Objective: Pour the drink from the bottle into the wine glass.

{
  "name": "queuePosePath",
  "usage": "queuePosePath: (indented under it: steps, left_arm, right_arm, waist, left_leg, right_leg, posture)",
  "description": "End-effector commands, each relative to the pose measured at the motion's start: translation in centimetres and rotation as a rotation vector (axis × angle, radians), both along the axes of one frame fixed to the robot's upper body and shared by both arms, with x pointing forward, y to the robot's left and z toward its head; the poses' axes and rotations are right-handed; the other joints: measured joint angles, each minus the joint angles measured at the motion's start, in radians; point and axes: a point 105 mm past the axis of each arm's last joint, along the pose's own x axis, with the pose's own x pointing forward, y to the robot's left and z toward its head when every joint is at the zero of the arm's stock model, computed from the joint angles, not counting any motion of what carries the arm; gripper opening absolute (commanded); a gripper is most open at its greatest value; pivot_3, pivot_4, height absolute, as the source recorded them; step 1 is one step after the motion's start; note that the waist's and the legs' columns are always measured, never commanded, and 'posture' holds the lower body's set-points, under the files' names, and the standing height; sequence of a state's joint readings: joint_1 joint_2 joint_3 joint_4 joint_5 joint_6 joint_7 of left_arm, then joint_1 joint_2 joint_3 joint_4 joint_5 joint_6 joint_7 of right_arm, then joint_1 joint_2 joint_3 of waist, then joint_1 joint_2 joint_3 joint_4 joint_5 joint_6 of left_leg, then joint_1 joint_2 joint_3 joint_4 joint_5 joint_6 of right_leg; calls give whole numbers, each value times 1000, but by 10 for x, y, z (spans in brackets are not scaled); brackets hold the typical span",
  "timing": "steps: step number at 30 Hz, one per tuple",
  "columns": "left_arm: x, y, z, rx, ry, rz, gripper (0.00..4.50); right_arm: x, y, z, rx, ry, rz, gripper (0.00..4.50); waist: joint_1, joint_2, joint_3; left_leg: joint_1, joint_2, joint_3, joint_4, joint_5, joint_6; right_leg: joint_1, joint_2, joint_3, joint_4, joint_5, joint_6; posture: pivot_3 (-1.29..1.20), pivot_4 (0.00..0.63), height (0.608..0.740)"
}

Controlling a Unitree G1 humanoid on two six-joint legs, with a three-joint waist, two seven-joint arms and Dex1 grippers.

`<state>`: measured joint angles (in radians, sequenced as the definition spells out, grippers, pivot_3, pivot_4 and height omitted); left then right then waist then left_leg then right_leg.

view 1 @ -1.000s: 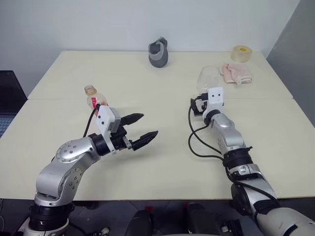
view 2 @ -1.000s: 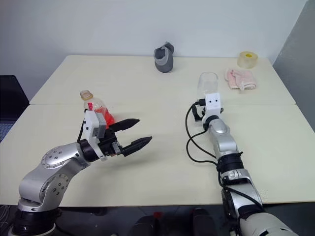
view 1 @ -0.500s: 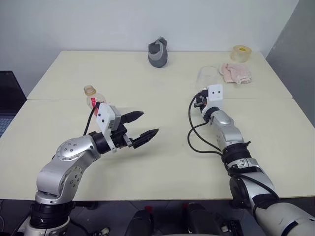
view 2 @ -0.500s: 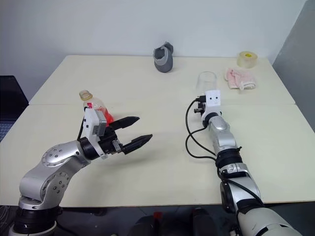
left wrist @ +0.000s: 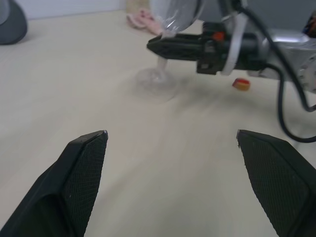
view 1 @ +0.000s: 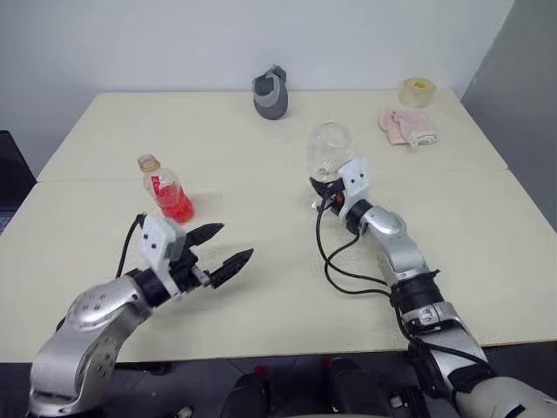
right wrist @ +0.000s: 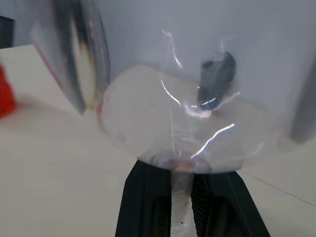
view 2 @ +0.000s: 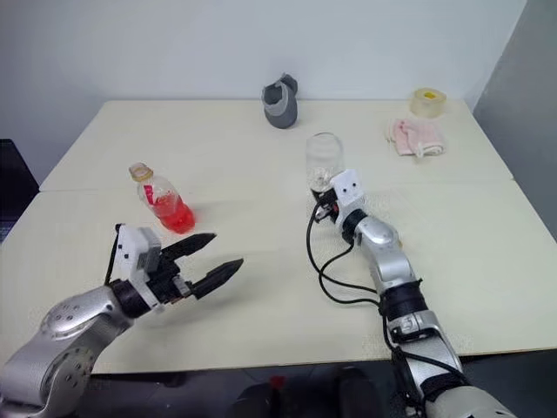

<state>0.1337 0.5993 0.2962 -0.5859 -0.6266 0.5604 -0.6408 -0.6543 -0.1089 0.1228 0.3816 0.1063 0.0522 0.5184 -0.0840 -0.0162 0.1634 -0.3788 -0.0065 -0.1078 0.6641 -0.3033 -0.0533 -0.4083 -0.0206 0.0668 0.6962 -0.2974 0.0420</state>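
The wine glass is clear, stemmed and upright near the table's middle. My right gripper is shut on its thin stem, just under the bowl. Its round foot is at the tabletop; whether it touches I cannot tell. The small clear bottle stands to the left with its cap off. The red-pink drink fills its lower part. My left gripper hovers open and empty in front of the bottle, apart from it, its fingertips pointing toward the glass.
A grey object sits at the back centre of the cream table. A tape roll and a pink cloth lie at the back right. A seam crosses the table.
The right gripper has shut on the glass's stem and carried the glass left, toward the table's middle. The left arm has drawn back and down, uncovering the bottle. The camera has shifted slightly.
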Motion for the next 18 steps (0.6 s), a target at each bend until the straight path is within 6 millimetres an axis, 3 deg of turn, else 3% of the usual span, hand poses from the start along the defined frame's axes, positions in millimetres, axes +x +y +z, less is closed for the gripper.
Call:
queuePosePath:
  steps: [1,6,10,18]
  left_arm:
    - [-16,4,8,3,-38,47,4500]
    - [-30,7,0,-1,-9,90,4500]
    - [-30,9,-1,0,-17,120,4500]
    - [-25,8,3,-11,-34,124,4500]
  right_arm:
    - [-21,23,17,26,-54,136,221]
    - [-29,41,-6,-32,7,213,221]
    - [-23,47,-27,-46,101,221,221]
    - [-15,51,-20,-21,148,243,221]
  waist:
    - [1,0,0]
    - [9,0,0]
    - [11,0,0]
    - [10,0,0]
  left_leg:
    - [0,0,0,0,0,0]
    - [0,-1,0,0,0,0]
    - [2,-1,0,0,0,0]
    - [4,-1,1,-1,0,0]
  right_leg:
    - [0,0,0,0,0,0]
    - [1,0,0,-1,0,0]
    - [2,0,0,-1,0,0]
    - [4,0,0,-1,0,0]
  posture:
    - [0,150,740]
    - [0,150,740]
    - [0,150,740]
    - [0,150,740]
